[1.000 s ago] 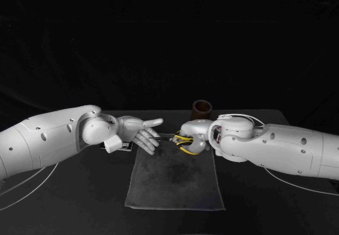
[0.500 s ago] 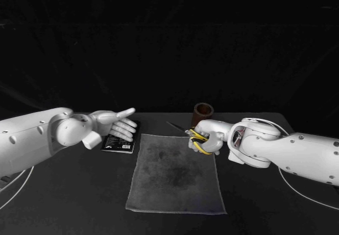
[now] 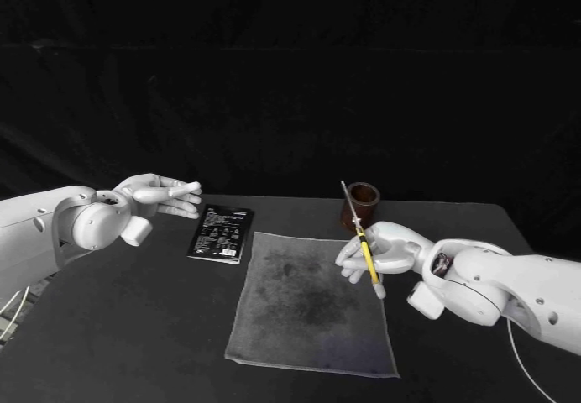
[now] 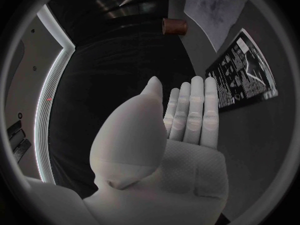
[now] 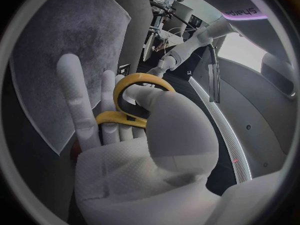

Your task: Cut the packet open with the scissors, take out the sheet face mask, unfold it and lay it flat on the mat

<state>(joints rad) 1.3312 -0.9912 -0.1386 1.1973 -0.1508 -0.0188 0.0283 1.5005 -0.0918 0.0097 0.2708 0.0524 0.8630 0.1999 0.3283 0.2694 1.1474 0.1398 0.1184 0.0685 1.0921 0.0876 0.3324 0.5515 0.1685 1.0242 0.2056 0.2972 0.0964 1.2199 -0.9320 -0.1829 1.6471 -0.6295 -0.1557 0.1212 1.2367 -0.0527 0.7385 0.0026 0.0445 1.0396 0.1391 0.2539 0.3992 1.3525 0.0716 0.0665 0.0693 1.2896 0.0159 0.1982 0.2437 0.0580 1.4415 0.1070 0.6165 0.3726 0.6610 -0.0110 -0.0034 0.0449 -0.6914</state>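
The black face mask packet [image 3: 221, 233] lies flat on the table just left of the grey mat [image 3: 312, 306]. My left hand [image 3: 153, 198] hovers left of the packet with its fingers straight and nothing in it. Over the mat's right edge, my right hand [image 3: 394, 248] grips the yellow-handled scissors [image 3: 368, 256], their blades pointing up and away. In the right wrist view the thumb and fingers pass through the yellow handles [image 5: 134, 85] above the mat [image 5: 62, 50]. The left wrist view shows the left hand [image 4: 184, 120], the packet [image 4: 247, 80] and the mat [image 4: 215, 10].
A brown cylindrical holder [image 3: 362, 206] stands upright just beyond the mat's far right corner, close behind the scissors' blades; it also appears as the brown holder [image 4: 174, 26] in the left wrist view. The black table [image 3: 121, 336] stretches out around the mat.
My left hand has moved away from above the packet and drawn back to the left. My right hand has lifted the scissors, turning the blades upward.
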